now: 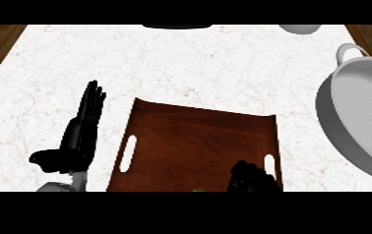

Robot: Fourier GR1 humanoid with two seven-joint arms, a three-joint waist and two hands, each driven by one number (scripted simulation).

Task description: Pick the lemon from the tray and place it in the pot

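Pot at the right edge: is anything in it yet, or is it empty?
Empty as far as shown: the pot has a bare grey inside, with no lemon in it, though its right part is cut off by the view's edge.

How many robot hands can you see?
2. The left robot hand rests open on the counter, beside the tray. The right robot hand is curled over the tray's bottom-right corner.

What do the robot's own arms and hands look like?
Both hands are black, with slim jointed fingers and a thumb. The left hand joins a pale grey forearm at the wrist. Only the dark knuckled top of the right hand shows. No cables or markings are visible.
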